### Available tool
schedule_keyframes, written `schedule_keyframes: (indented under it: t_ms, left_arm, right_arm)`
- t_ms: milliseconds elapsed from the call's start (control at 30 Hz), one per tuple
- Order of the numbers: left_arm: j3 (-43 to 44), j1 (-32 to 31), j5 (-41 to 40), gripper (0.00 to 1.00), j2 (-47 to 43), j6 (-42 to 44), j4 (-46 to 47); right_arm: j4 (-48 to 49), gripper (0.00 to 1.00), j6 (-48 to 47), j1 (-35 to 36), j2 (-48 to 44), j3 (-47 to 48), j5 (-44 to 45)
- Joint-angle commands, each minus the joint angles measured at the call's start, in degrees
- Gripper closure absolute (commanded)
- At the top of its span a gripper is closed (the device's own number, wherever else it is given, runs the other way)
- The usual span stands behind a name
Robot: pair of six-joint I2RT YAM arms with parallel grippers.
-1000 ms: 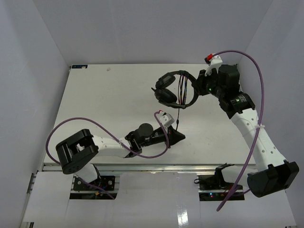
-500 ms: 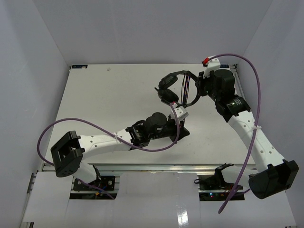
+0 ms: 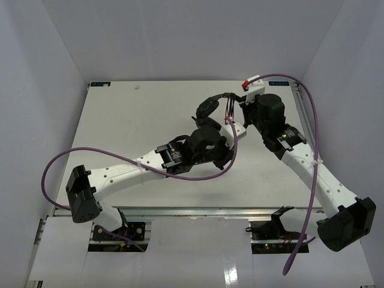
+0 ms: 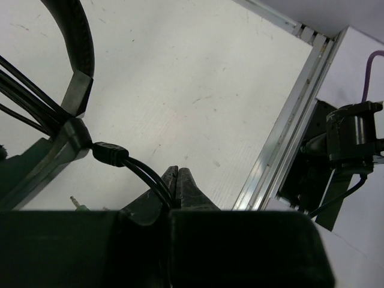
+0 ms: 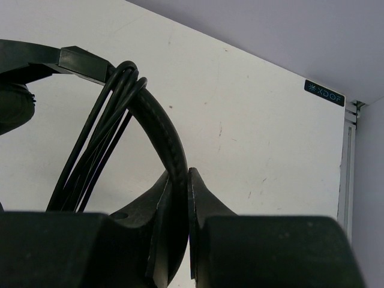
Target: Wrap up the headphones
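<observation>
The black headphones (image 3: pixel 207 108) are lifted at the far right of the table. My right gripper (image 3: pixel 241 113) is shut on their arched headband (image 5: pixel 157 123); in the right wrist view the gripper (image 5: pixel 179 175) pinches the band between both fingers. Several turns of the thin black cord (image 5: pixel 99 135) hang over the headband beside the jaws. My left gripper (image 3: pixel 228 155) sits just in front of the headphones. In the left wrist view this gripper (image 4: pixel 179 172) is shut on the cord (image 4: pixel 147 175), which runs up from the jaws to the headband (image 4: pixel 77 42).
Thick purple cables (image 3: pixel 108 157) loop off both arms. The table's aluminium front rail (image 4: pixel 287 135) and a black arm mount (image 4: pixel 348 141) lie beyond the left gripper. White walls (image 3: pixel 42 90) close in the table on three sides. A small label (image 5: pixel 324 93) marks the far corner.
My left arm has risen with the cord, up beside the headphones. The right gripper and the headphones have stayed nearly in place.
</observation>
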Motion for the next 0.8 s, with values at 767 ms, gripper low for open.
schedule_keyframes:
  t_ms: [767]
  left_arm:
    - [8.77,5.85,8.69,0.88,0.59,-4.91,-2.34]
  right_arm:
    - [9.05,0.92,-5.99,5.32,-1.61,-5.88,9.77]
